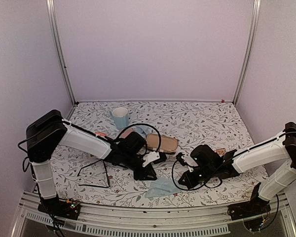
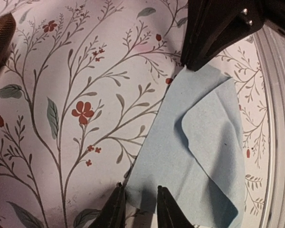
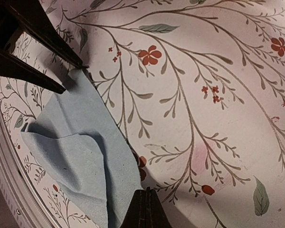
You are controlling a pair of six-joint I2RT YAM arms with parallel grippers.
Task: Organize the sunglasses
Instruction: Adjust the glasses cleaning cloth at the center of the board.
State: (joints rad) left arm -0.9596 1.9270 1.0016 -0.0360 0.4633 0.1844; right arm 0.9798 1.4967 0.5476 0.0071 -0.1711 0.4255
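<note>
While both grippers are down at the blue cleaning cloth (image 2: 199, 142), which lies partly folded at the near middle of the floral surface (image 1: 197, 121), no sunglasses are in hand.

Findings:
- Left gripper (image 2: 138, 203): its fingers stand a narrow gap apart, straddling one edge of the cloth. They are not seen to pinch it.
- Right gripper (image 3: 145, 197): its fingers are together, with the tip at the opposite edge of the cloth. Whether any fabric is caught between them cannot be told.
- Black wire-frame sunglasses (image 1: 93, 173): they lie on the surface at near left, just beside the left forearm and well apart from both grippers.
- Brown case (image 1: 162, 142): it sits just far of the left gripper.

Risks, as judged:
1. The cloth is thin and lies flat. Fingers closing on it may skid on the surface and come away empty, or catch only the folded flap and bunch it.
2. If both grippers hold opposite edges and lift unevenly, the weaker hold would slip.
3. The two tips work close together, so a small misalignment could bring them into contact.
4. A sweep of the left forearm toward near left could strike the light wire frame and push it toward the near edge.
</note>
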